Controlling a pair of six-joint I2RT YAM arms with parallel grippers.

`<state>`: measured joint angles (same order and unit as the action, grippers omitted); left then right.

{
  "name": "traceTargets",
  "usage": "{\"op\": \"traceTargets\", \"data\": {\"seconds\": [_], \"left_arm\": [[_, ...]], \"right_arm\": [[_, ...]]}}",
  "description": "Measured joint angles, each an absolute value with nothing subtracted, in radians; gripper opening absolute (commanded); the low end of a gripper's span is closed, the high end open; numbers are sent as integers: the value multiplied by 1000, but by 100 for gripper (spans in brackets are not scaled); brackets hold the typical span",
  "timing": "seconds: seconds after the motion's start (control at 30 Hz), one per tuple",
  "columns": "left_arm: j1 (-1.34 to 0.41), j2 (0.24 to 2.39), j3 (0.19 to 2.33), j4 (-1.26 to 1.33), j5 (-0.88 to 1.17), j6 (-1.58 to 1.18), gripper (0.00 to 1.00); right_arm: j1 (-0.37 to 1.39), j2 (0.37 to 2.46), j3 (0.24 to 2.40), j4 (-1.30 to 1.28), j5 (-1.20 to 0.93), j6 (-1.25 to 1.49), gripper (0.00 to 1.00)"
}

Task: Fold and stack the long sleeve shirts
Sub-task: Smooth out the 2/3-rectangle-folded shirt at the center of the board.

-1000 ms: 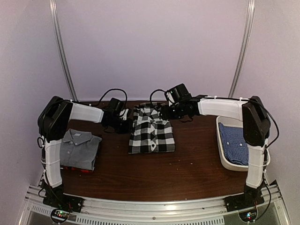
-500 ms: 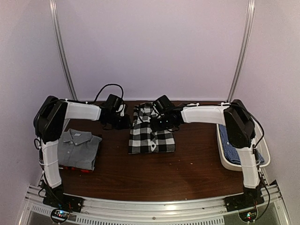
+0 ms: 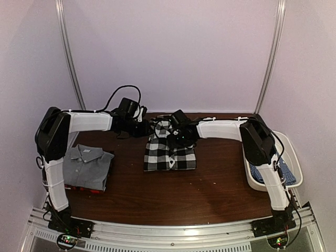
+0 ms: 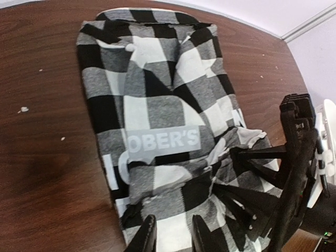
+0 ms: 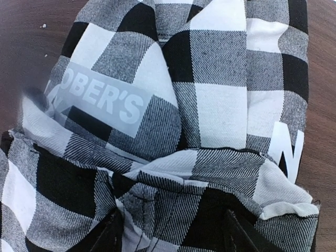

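Two claws: both at the far end of the checked shirt (image 3: pixel 169 152), one coming in from each side of it.
Left claw (image 4: pixel 173 233): fingers only a small way apart, tips down over the rumpled far edge of the checked shirt. Pale cloth shows in the narrow gap between them.
Right claw (image 5: pixel 174 231): fingers spread wide, straddling a bunched fold of the checked shirt. The cloth lies loose between them and against their inner sides.
Checked shirt: black and white, folded into a rectangle in the middle of the counter (image 3: pixel 215 194). The near part lies flat and the far end is heaped and creased. A grey printed patch (image 4: pixel 163 142) reading "OBER'S" faces up.
Grey shirt (image 3: pixel 89 165): folded, collar showing, lying well to the left of the checked shirt.
Red-black shirt (image 3: pixel 86 190): left of the checked shirt, under the grey shirt, with only a red edge showing.
Blue shirt (image 3: pixel 286 173): well to the right of the checked shirt, lying in the tub and partly hidden by the right arm.
Tub (image 3: pixel 291 149): white, well apart from the checked shirt on its right.
Counter: dark brown wood, with a few pale specks just left of the checked shirt.
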<state>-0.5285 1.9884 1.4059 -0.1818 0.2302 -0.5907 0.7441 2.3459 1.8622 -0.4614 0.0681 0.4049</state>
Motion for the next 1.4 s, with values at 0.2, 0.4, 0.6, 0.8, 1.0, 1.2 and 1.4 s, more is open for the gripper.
{"op": "traceTargets", "data": {"seconds": [0.2,0.4,0.6,0.8,1.0,1.2,1.4], "left_arm": [[-559,2074,1491,-135,274,-617,23],[-563,2180,1550,-126,293,-631,22],[-559,2268,1615,-145,288,-635,21],[-553,2301,1643,-157,282,-635,21],[-553,2302,1645,-160,276,-635,20],[-553,2304,1666,-192,270,-634,21],[-552,2301,1716,-226,257,-633,24]], "right_arm": [[729,2253,1840,-482,55,406,62],[692,2100,1755,-456,51,403,50],[667,2084,1660,-433,40,399,39],[651,2156,1652,-417,10,392,35],[627,2248,1664,-395,-27,391,36],[622,2249,1665,-398,-34,392,54],[621,2208,1659,-426,-33,391,60]]}}
